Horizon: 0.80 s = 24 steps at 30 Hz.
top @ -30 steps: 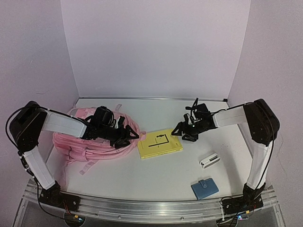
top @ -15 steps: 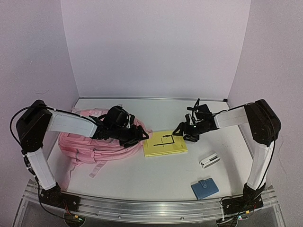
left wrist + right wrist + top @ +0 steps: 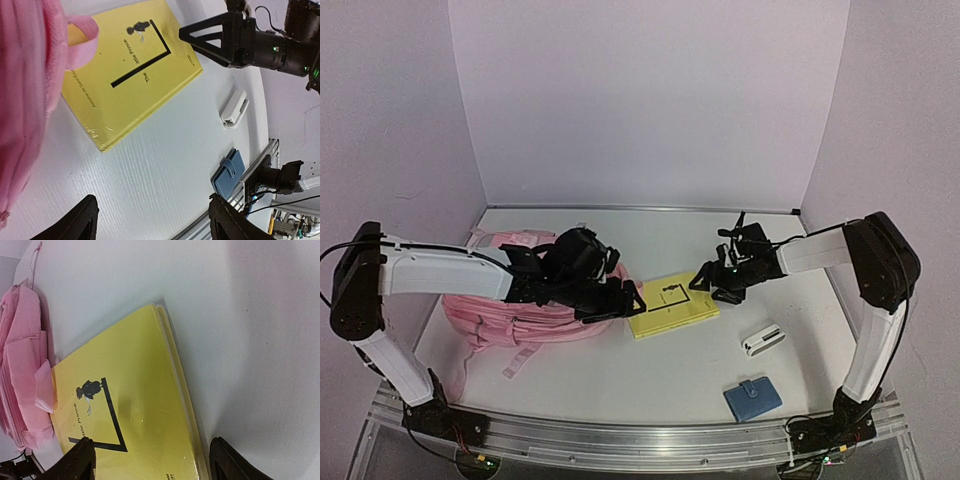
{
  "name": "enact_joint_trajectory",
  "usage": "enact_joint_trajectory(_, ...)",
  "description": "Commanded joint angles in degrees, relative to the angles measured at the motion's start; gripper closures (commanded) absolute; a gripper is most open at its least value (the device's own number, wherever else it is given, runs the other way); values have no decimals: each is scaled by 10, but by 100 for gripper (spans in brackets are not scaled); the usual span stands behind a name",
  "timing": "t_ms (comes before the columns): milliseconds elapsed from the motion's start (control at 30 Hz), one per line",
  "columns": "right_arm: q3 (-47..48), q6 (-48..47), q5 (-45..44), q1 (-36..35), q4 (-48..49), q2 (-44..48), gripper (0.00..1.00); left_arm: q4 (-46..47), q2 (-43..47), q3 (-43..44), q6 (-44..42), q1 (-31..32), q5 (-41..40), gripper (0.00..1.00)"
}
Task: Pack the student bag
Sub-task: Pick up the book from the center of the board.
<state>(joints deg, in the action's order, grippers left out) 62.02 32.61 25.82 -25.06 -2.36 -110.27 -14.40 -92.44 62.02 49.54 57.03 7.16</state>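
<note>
The white surface (image 3: 620, 380) is carrying everything. The student bag (image 3: 510, 310) is lying flat on its left half, under the left arm, its straps trailing toward the near edge. Just right of it, a yellow book (image 3: 675, 305) is lying cover-up at the middle, and a pink loop (image 3: 82, 37) of the bag is overlapping the book's far left corner. The left gripper (image 3: 623, 298) is hovering over the bag's right edge, its jaws standing wide and holding nothing. The right gripper (image 3: 704, 281) is hanging over the book's far right corner, likewise spread wide and gripping nothing. A blue wallet (image 3: 752, 398) is sitting near the front right, with a small white case (image 3: 761, 340) lying between it and the book.
</note>
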Motion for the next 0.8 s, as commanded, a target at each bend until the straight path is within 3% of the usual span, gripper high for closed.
enact_joint_trajectory(0,-13,5,-18,-3,-12,19,26,69,-71,34,9,0,105,22)
enact_joint_trajectory(200,-24,7,-16,-3,-10,34,26,170,-145,7,75,-36,193,21)
enact_joint_trajectory(500,-44,10,-13,-3,-5,53,26,207,-174,-27,83,-67,160,20)
enact_joint_trajectory(767,-63,16,7,-3,11,61,26,152,-228,45,49,-68,114,21)
